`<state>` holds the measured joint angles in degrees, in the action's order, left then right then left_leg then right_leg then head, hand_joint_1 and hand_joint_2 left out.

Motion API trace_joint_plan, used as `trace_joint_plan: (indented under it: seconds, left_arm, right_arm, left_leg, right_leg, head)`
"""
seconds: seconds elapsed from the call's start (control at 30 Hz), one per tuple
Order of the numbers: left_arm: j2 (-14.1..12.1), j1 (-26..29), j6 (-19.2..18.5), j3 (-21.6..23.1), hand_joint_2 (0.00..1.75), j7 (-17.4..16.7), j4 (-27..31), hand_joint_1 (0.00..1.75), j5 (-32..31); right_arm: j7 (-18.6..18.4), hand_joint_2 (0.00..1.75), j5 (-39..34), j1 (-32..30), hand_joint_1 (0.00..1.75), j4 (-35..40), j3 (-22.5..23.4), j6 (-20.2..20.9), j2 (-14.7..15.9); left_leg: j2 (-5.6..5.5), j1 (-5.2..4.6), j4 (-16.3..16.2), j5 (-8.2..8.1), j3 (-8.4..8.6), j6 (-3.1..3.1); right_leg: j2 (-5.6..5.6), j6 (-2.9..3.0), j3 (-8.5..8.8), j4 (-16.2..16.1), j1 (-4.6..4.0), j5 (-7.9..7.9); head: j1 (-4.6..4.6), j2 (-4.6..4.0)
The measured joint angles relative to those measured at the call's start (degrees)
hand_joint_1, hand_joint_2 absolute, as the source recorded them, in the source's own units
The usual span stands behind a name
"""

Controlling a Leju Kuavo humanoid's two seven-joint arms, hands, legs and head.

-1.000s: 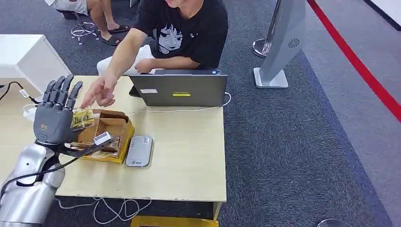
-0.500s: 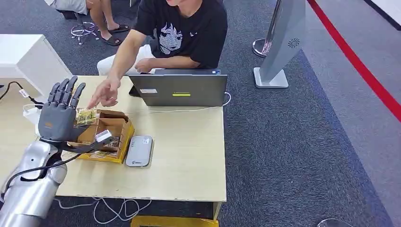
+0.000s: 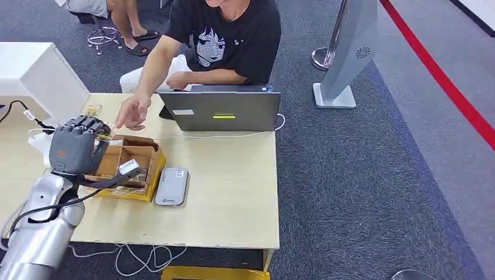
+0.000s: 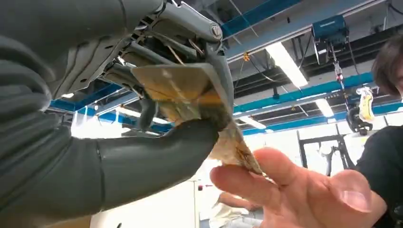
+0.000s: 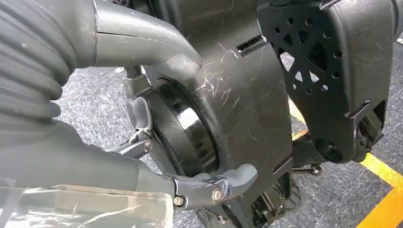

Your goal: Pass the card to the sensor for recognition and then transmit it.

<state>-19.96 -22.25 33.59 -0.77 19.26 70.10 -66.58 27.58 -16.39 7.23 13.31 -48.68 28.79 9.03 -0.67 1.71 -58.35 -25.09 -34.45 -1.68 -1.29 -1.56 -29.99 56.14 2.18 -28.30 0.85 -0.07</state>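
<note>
left hand (image 3: 74, 150): clamped on card (image 4: 183, 88), raised near person's hand (image 4: 304, 197)
right hand (image 5: 157, 161): hung empty, fingers apart
sensor (image 3: 171, 186): on table, scan not yet done
left: scan, handover, release

Reader (image 3: 171, 186) right of box (image 3: 129, 167) (probably touching).

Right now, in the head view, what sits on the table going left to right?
Left hand holding the card → cardboard box → grey sensor → laptop.
</note>
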Motion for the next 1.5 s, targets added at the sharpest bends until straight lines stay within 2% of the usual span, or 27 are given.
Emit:
trace_joint_plan:
  seconds: [0.5, 0.6, 0.73, 0.8, 0.97, 1.1, 1.5]
  left_arm:
    - [0.2, -0.4, -0.2, 0.0, 1.75, 1.8, -0.3, 1.75, 1.8]
    - [0.6, -0.5, -4.3, 0.3, 1.75, 5.2, -0.5, 1.75, 4.7]
    - [1.5, 0.4, -9.4, 3.8, 1.75, 8.3, -1.0, 1.75, 6.8]
    - [2.3, 1.4, -10.7, 5.6, 1.75, 9.1, -1.6, 1.75, 7.2]
    - [3.7, 3.4, -11.1, 11.0, 1.75, 9.2, -6.0, 1.75, 6.7]
    - [3.8, 3.5, -12.2, 13.8, 1.75, 8.9, -10.1, 1.75, 6.9]
    - [3.6, 2.5, -12.8, 15.8, 1.75, 8.5, -15.7, 1.75, 7.6]
  right_arm:
    - [0.0, 1.75, 0.2, 0.1, 0.0, 0.0, -0.2, 0.4, 0.3]
    - [0.1, 1.75, 0.2, 0.1, 0.0, 0.0, -0.2, 0.3, 0.3]
    - [0.2, 1.75, 0.2, 0.1, 0.0, 0.0, -0.2, 0.2, 0.3]
    - [0.2, 1.75, 0.2, 0.2, 0.0, 0.0, -0.2, 0.2, 0.3]
    - [0.1, 1.75, 0.2, 0.2, 0.0, 0.0, -0.2, 0.1, 0.3]
    - [0.1, 1.75, 0.4, 0.3, 0.0, 0.0, -0.2, 0.5, 0.4]
    - [0.4, 1.75, 0.7, 0.4, 0.0, 0.0, -0.2, 1.1, 1.0]
  left_leg:
    - [0.0, 0.0, 0.0, 0.0, 0.0, 0.0]
    - [0.0, 0.0, 0.0, 0.0, -0.01, 0.0]
    - [0.0, -0.02, 0.0, 0.0, -0.03, 0.0]
    - [0.0, -0.03, 0.0, -0.01, -0.04, 0.0]
    - [0.0, -0.03, 0.0, -0.01, -0.05, 0.01]
    - [0.0, -0.02, 0.0, -0.01, -0.05, 0.0]
    - [-0.03, -0.02, 0.0, 0.0, -0.05, 0.01]
  right_leg:
    - [0.0, 0.0, 0.0, 0.0, 0.0, 0.0]
    - [0.0, 0.0, 0.0, 0.0, 0.0, 0.0]
    - [0.01, 0.0, 0.01, 0.0, 0.02, 0.0]
    - [0.0, 0.0, 0.0, 0.0, 0.02, 0.0]
    - [0.01, 0.0, -0.01, 0.0, 0.02, 0.0]
    - [0.01, 0.0, -0.01, 0.0, 0.01, 0.0]
    - [0.04, 0.0, 0.04, 0.0, 0.01, 0.0]
  head:
    - [0.0, 0.0]
    - [0.0, 0.0]
    - [0.0, 0.0]
    - [0.0, 0.0]
    - [0.0, 0.0]
    - [0.0, 0.0]
    - [0.0, 0.0]
